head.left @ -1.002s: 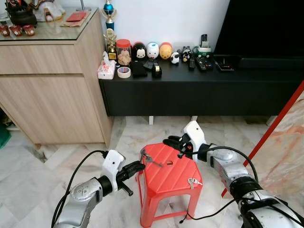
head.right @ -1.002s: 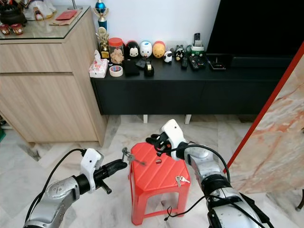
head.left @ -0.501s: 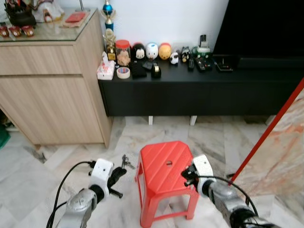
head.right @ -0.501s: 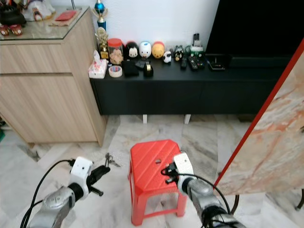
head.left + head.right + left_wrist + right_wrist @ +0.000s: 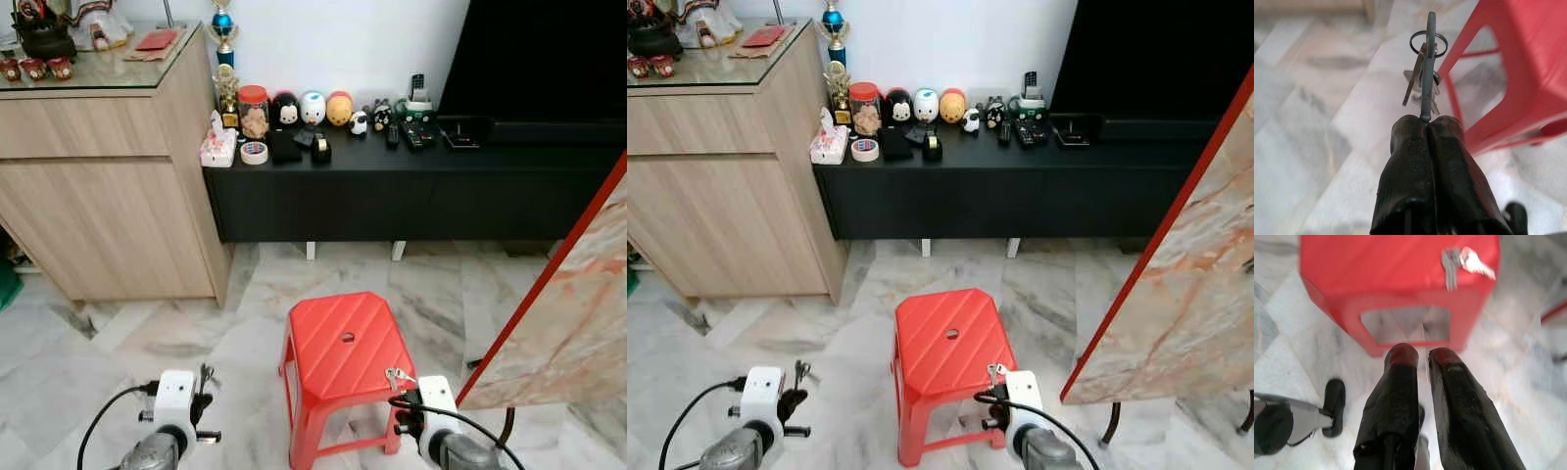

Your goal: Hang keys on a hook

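Observation:
A bunch of keys (image 5: 1421,73) on a ring hangs from a thin grey metal piece, and my left gripper (image 5: 1426,120) is shut on that piece. It is held low over the marble floor, left of the red plastic stool (image 5: 345,338), where the keys (image 5: 206,375) show just above the wrist. A second small set of keys (image 5: 397,375) lies on the stool's front right corner. My right gripper (image 5: 1422,352) hangs low in front of that corner, below the keys (image 5: 1452,262), its fingers a narrow gap apart with nothing between them.
A long black TV console (image 5: 411,181) carrying figurines, tape and remotes runs along the wall behind the stool. A wooden cabinet (image 5: 103,166) stands at the left. A marble slab with a red edge (image 5: 578,313) leans at the right.
Both arms have dropped and drawn back from the stool. The left gripper carried its keys off the stool's left edge down toward the floor. The right gripper left the second keys on the stool.

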Motion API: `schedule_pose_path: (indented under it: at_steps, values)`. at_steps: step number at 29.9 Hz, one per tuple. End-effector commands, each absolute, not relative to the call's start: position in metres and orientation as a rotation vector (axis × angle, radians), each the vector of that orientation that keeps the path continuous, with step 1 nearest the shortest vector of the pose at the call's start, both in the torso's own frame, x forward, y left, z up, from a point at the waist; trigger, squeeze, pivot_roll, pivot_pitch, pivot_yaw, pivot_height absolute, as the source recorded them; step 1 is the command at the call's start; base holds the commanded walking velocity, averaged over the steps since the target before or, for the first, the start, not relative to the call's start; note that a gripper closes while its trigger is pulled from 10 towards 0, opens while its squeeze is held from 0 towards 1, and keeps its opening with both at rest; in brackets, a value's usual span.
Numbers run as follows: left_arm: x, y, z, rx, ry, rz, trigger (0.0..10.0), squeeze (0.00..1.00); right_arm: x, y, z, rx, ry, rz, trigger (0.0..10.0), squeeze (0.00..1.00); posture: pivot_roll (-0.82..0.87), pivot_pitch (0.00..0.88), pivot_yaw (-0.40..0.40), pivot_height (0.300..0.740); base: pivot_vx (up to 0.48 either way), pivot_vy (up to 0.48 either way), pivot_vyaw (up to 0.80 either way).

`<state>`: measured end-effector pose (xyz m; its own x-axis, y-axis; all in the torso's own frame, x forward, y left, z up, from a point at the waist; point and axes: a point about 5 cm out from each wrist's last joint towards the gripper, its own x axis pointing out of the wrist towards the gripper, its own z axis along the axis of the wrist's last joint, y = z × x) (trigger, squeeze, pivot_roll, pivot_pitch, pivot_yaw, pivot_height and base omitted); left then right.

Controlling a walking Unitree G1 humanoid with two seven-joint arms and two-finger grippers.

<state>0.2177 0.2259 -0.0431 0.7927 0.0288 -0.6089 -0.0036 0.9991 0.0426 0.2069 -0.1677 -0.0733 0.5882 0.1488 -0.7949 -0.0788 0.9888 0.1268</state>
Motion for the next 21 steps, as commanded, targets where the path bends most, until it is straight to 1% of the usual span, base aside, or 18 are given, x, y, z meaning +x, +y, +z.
schedule_pose_path:
  at_steps: [1,7,10,14,17,19,21]
  values:
    - [0.205,0.228,-0.053,0.023,0.705,0.058,10.0,0.00,0.190,-0.172,-0.083,0.111,1.002,0.074,10.0,0.00,0.05,0.000,-0.043,0.740,0.000,0.000,0.00]
    - [0.190,0.229,-0.065,0.018,0.777,0.085,10.0,0.00,0.173,-0.171,-0.091,0.089,1.082,0.071,10.0,0.00,0.05,0.000,-0.032,0.740,0.000,0.000,0.00]
    - [0.185,0.228,-0.069,0.020,0.801,0.082,10.0,0.00,0.170,-0.170,-0.093,0.079,1.101,0.088,10.0,0.00,0.05,0.000,-0.030,0.740,0.000,0.000,0.00]
    - [0.177,0.226,-0.075,0.045,0.842,0.067,10.0,0.00,0.170,-0.171,-0.093,0.088,1.117,0.043,10.0,0.00,0.05,0.000,-0.028,0.740,0.000,0.000,0.00]
    - [0.174,0.224,-0.077,0.058,0.858,0.046,10.0,0.00,0.170,-0.171,-0.093,0.089,1.119,0.035,10.0,0.00,0.05,0.000,-0.027,0.740,0.000,-0.246,0.00]
    - [0.173,0.224,-0.078,0.052,0.861,0.055,10.0,0.00,0.171,-0.169,-0.092,0.072,1.114,0.068,10.0,0.00,0.05,0.000,-0.026,0.740,0.000,-0.300,0.00]
    - [0.172,0.224,-0.078,0.045,0.861,0.066,10.0,0.00,0.173,-0.169,-0.092,0.124,1.101,0.034,10.0,0.00,0.05,0.000,-0.026,0.740,0.000,-0.304,0.00]
